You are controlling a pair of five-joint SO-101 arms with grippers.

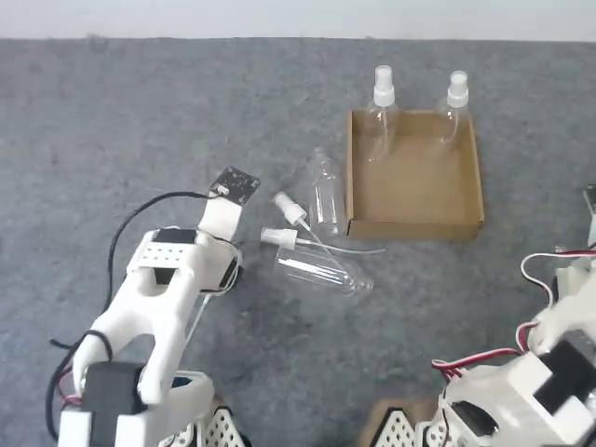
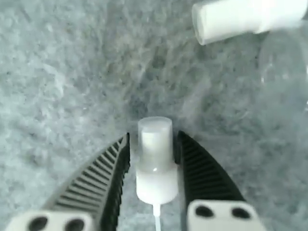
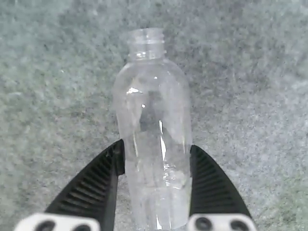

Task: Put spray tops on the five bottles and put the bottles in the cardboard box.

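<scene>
Two halves ready to meet: the left gripper [image 2: 153, 136] is closing on a spray top [image 2: 155, 159], dip tube [image 2: 156, 219] trailing back toward the wrist. The right gripper [image 3: 155, 147] pinches an uncapped bottle [image 3: 151, 120] by its body, open neck [image 3: 146, 41] pointing straight away. From above, the left arm [image 1: 154, 307] and right arm [image 1: 531, 382] sit well apart over the surface [image 1: 93, 140], so the top probably has to cross to that neck.

We seem to be at a robotics lab bench: a table [image 1: 112, 121] under grey felt, a bare pale wall [image 1: 279, 17] at the far edge, and two white plastic arms, left [image 1: 154, 307] and right [image 1: 540, 382], near us, trailing loose wires [image 1: 475, 358], with a box [image 1: 414, 191] right of centre.
</scene>
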